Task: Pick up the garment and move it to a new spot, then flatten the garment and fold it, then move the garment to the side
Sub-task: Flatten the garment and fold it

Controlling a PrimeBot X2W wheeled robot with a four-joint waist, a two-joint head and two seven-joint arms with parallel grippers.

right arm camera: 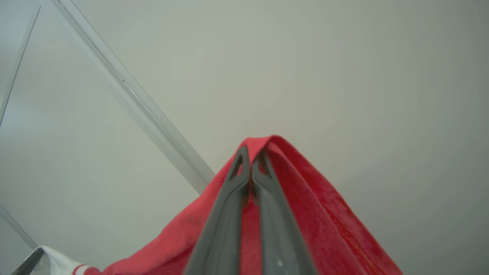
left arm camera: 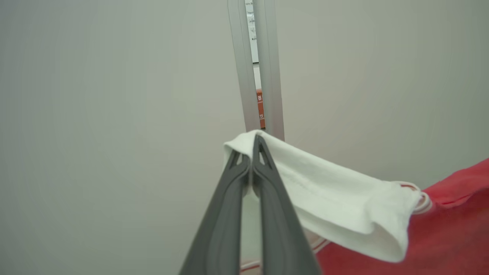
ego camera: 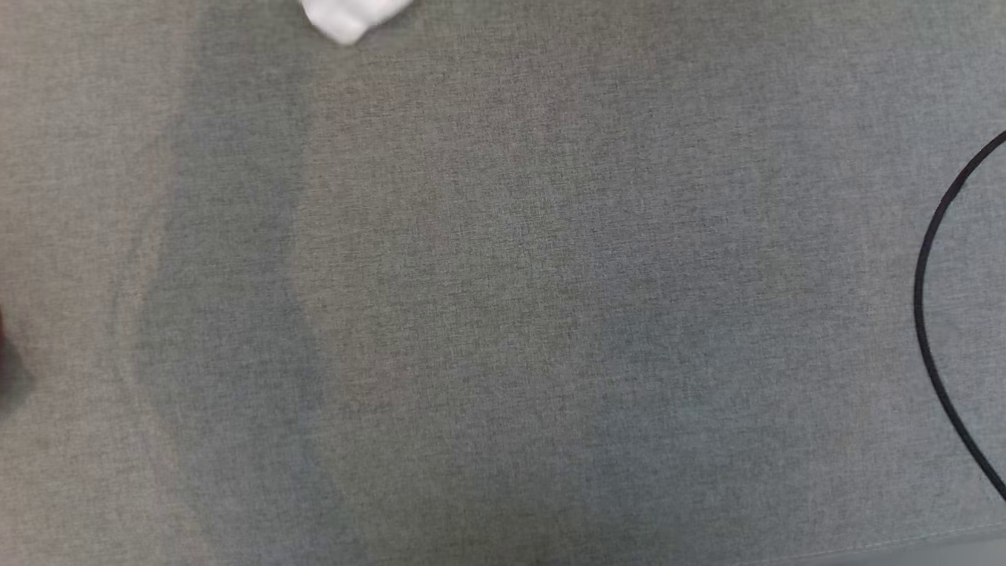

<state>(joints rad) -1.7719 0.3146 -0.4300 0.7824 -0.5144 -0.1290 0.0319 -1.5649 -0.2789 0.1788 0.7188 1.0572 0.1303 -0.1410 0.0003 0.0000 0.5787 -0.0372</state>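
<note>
The garment is red with a white, red-striped sleeve. In the left wrist view my left gripper [left arm camera: 252, 147] is shut on the white sleeve [left arm camera: 336, 202], and the red body [left arm camera: 450, 229] hangs off to the lower right. In the right wrist view my right gripper [right arm camera: 252, 152] is shut on a fold of the red cloth [right arm camera: 305, 206], which drapes down both sides of the fingers. The white sleeve and a dark fingertip of the left gripper [right arm camera: 28, 261] show at that view's lower left corner. In the head view a white bit of the garment [ego camera: 350, 17] hangs at the top edge.
A grey fabric-covered surface [ego camera: 503, 314] spreads below the head camera. A black cable [ego camera: 927, 267] curves along its right side. Pale wall panels with a metal post [left arm camera: 263, 76] and a slanted frame bar [right arm camera: 133, 95] stand behind the grippers.
</note>
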